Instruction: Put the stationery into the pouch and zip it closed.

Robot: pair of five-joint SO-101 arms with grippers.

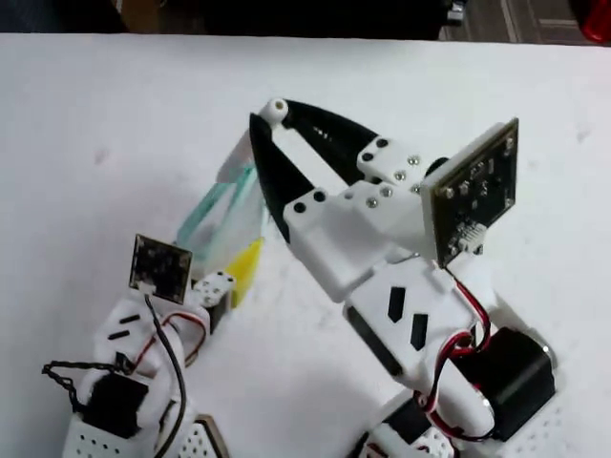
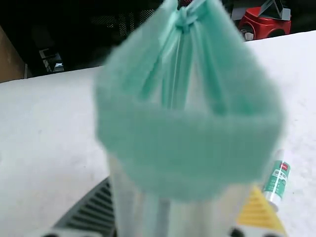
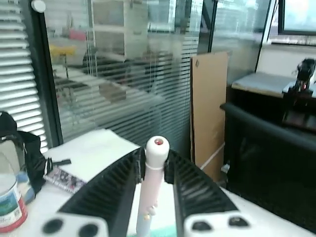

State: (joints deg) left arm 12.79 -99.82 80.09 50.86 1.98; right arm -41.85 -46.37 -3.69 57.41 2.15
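Right end effector [image 3: 153, 156] around one pen [image 3: 151, 187]

bright light, table [image 1: 95, 95] glaring white, faint shadows, pouch [image 2: 187, 133] probably out of focus

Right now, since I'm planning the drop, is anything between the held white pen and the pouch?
Nothing visible does: the white plastic pen in the right claw is beside the teal-edged clear plastic pouch.

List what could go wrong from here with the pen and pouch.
The white pen is held near one end in the right gripper, most of its length sticking out, and the jaws may catch the teal rim of the pouch. It looks soft and bunched in the left gripper and may fold shut.
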